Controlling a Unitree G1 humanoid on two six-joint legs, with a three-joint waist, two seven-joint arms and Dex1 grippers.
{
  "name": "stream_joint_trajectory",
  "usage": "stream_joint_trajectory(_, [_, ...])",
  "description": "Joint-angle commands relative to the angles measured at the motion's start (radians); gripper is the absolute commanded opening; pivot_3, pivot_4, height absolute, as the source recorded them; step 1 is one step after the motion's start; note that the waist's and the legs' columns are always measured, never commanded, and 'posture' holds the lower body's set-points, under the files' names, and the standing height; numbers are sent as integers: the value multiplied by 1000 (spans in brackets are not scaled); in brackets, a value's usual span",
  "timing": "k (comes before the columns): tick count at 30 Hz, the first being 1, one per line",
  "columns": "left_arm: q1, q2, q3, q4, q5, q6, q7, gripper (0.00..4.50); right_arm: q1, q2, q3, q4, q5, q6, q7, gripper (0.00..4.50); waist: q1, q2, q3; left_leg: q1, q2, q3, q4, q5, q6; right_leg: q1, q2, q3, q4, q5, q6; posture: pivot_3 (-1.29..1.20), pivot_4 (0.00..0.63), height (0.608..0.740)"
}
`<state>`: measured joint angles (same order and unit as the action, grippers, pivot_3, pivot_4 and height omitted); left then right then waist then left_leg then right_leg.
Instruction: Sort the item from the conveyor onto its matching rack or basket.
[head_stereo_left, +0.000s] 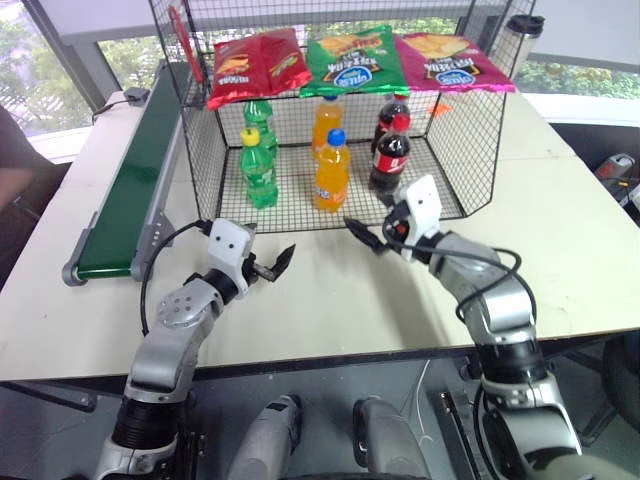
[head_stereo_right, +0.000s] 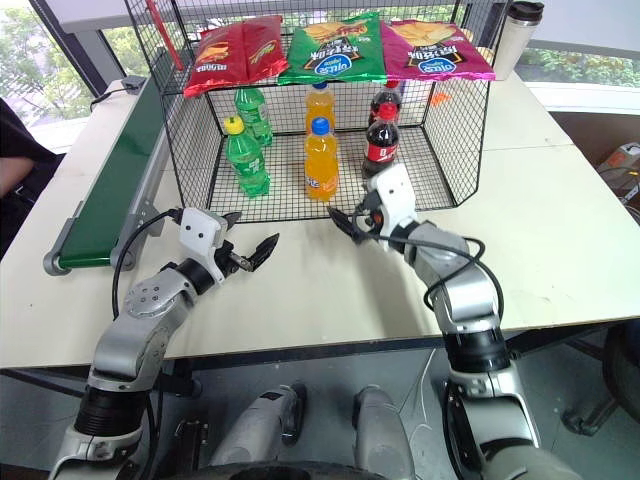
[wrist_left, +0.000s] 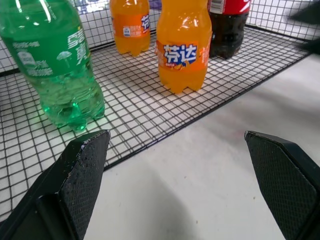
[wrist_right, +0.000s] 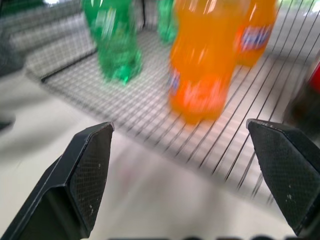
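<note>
The item, an orange soda bottle with a blue cap (head_stereo_left: 331, 170), stands upright on the grid floor of the black wire basket (head_stereo_left: 470, 140), near its open front edge. My right gripper (head_stereo_left: 362, 237) hovers open over the white table just in front of the basket, a short way right of the bottle, with nothing between its fingers. My left gripper (head_stereo_left: 275, 264) is open too, lower left of the bottle and holding nothing. In the wrist views the bottle (wrist_left: 182, 45) (wrist_right: 202, 65) stands beyond each pair of spread fingers. The green conveyor (head_stereo_left: 130, 170) runs along the table's left side.
Inside the basket stand two green bottles (head_stereo_left: 258, 170), a second orange bottle (head_stereo_left: 325, 115) and two cola bottles (head_stereo_left: 390, 150). Three chip bags (head_stereo_left: 350, 60) lie on the top shelf. A lidded cup (head_stereo_left: 523, 35) stands behind at the right. The table's front edge is close below both arms.
</note>
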<state>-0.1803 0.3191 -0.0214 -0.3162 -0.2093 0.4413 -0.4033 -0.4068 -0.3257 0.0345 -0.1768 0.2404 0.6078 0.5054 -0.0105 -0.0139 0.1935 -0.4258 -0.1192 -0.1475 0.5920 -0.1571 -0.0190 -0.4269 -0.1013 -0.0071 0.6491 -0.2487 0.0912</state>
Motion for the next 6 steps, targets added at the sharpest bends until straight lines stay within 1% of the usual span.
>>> stream_joint_trajectory(1, [-5,3,14,-28,-14,-14,-8,4500,21,-20,-9,-84,12,22,-7,4389,0,0,0,0,0,1,0,0,0,0,0,0,0,0,0,0,150,739])
stream_joint_trajectory(6, [-1,-2,6,-25,-18,-24,-23,4500,36,-25,-8,-89,9,25,-12,4389,-2,0,0,0,3,4,0,0,0,0,0,1,-1,0,1,0,150,739])
